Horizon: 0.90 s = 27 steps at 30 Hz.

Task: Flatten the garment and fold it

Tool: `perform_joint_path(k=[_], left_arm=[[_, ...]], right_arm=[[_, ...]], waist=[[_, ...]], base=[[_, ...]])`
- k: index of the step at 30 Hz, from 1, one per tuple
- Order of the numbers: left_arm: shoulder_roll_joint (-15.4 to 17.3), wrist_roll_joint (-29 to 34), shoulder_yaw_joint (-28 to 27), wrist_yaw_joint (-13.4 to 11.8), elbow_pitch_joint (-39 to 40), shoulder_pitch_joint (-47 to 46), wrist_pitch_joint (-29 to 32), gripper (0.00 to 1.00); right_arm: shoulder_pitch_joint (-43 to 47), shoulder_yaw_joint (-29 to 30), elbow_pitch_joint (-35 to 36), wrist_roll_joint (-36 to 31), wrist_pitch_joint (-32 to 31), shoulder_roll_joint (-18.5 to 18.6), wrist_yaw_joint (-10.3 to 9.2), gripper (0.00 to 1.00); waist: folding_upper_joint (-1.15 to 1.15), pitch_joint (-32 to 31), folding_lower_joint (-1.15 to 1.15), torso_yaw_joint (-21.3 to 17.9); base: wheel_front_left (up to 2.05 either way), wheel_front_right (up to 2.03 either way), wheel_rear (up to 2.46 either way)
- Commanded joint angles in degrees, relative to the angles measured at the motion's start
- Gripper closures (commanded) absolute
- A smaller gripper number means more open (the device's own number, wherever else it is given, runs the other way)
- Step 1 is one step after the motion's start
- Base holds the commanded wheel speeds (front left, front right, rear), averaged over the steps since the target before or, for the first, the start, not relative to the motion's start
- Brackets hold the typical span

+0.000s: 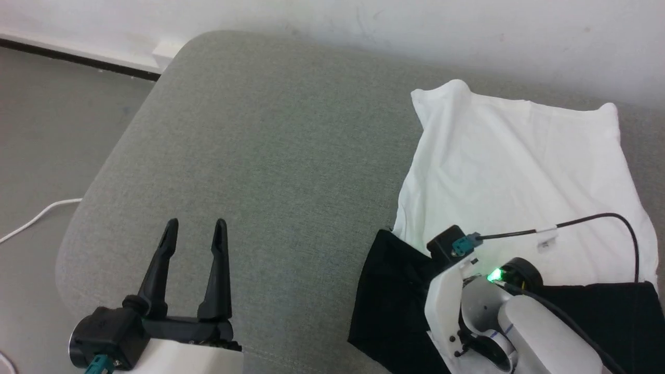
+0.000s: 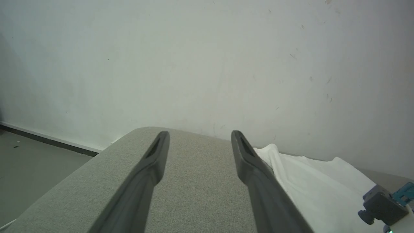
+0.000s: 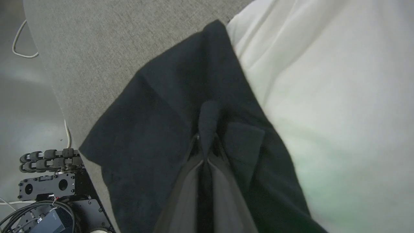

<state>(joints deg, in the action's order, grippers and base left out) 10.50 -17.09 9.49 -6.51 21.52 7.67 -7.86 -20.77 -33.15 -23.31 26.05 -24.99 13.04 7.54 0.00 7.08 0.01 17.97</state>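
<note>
T-shirt [image 1: 519, 171] lies frame-right; right pincer [image 3: 205, 145] is clenched, seemingly on its black sleeve [image 1: 389, 296]; left pincer [image 1: 195, 228], released at lower left, sits well apart.

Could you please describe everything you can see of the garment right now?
The garment is a soft white T-shirt with black sleeves. It lies spread but wrinkled on the grey cushion, its far edge near the wall. The white body runs away from the robot and the black parts lie nearest it, one sleeve creased and folded over. The right gripper is shut on a pinched ridge of black fabric.
</note>
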Motion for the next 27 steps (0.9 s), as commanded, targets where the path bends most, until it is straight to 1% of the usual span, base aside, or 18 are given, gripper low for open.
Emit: perform_joint_path(k=[1,2,3,4,5,9,11,13,16,18,20,22,25,27], left_arm=[[0.0,-0.1,0.0,0.3,-0.2,-1.0,-0.3,0.00],[0.0,-0.1,0.0,0.2,-0.2,-1.0,-0.3,0.00],[0.1,-0.1,0.0,0.1,-0.3,-1.0,-0.3,0.00],[0.1,-0.1,-0.1,0.1,-0.3,-0.9,-0.3,0.00],[0.2,-0.1,-0.2,0.0,-0.4,-0.8,-0.3,0.00],[0.3,-0.1,-0.2,-0.3,-0.5,-0.5,-0.1,0.00],[0.5,-0.1,-0.3,-0.3,-0.3,-0.3,0.2,0.00],[0.9,0.0,-0.6,-0.5,0.0,-0.1,0.6,0.00],[1.6,0.0,-1.0,-0.8,0.9,0.6,1.2,0.00],[1.9,0.0,-1.3,-1.0,1.5,1.1,1.5,0.00],[2.1,-0.1,-1.4,-1.1,2.0,1.5,1.7,0.00],[2.2,-0.3,-1.5,-1.1,2.3,1.9,1.9,0.00],[2.3,-0.5,-1.5,-1.1,2.4,2.2,2.0,0.00],[2.4,-0.7,-1.3,-1.0,2.4,2.4,2.0,0.00]], right_arm=[[-1.8,-0.9,-2.7,-0.5,1.5,-0.9,-0.05,1.00],[-2.4,-1.3,-4.1,-0.4,2.1,-1.2,-0.05,1.00],[-2.8,-1.8,-5.4,-0.4,2.6,-1.5,-0.05,0.98],[-3.3,-2.4,-6.6,-0.3,3.1,-1.8,-0.05,0.84],[-3.6,-2.7,-7.8,0.0,3.6,-2.2,-0.05,0.00],[-4.5,-3.5,-10.4,1.0,5.2,-3.0,-0.05,0.00],[-5.2,-4.1,-10.1,2.5,5.6,-2.9,-0.05,0.00],[-5.9,-4.4,-8.2,4.5,5.5,-1.9,-0.05,0.00],[-6.2,-2.4,-2.9,7.5,5.1,1.2,-0.05,0.00],[-5.7,0.8,1.7,8.7,5.6,3.9,-0.05,0.00],[-4.5,5.4,6.2,8.5,6.7,6.3,-0.05,0.00],[-2.4,10.8,10.7,7.7,7.5,8.0,-0.05,0.00],[1.7,19.8,17.5,4.4,9.3,8.9,-0.05,0.00],[5.1,26.1,22.2,1.6,10.8,7.9,-0.05,0.00]], waist=[[0.00,0.6,-0.01,0.8],[0.00,0.7,-0.01,0.9],[0.00,0.6,-0.01,0.8],[0.00,0.5,-0.01,0.7],[0.00,0.3,-0.01,0.5],[0.00,-0.5,-0.01,-0.1],[0.00,-1.1,-0.01,-0.7],[0.00,-1.8,-0.01,-1.6],[0.00,-2.9,-0.01,-3.3],[0.00,-3.4,-0.01,-4.7],[0.00,-4.0,-0.01,-6.1],[0.00,-4.5,-0.01,-7.5],[0.00,-5.0,-0.01,-9.4],[0.00,-5.1,-0.01,-10.5]], base=[[0.00,0.00,0.00],[0.00,0.00,0.00],[0.00,0.00,0.00],[0.00,0.00,0.00],[0.00,0.00,0.00],[0.00,0.00,0.00],[0.00,0.00,0.00],[0.00,0.00,0.00],[0.00,0.00,0.00],[0.00,0.00,0.00],[0.00,0.00,0.00],[0.00,0.00,0.00],[0.00,0.00,0.00],[0.00,0.00,0.00]])
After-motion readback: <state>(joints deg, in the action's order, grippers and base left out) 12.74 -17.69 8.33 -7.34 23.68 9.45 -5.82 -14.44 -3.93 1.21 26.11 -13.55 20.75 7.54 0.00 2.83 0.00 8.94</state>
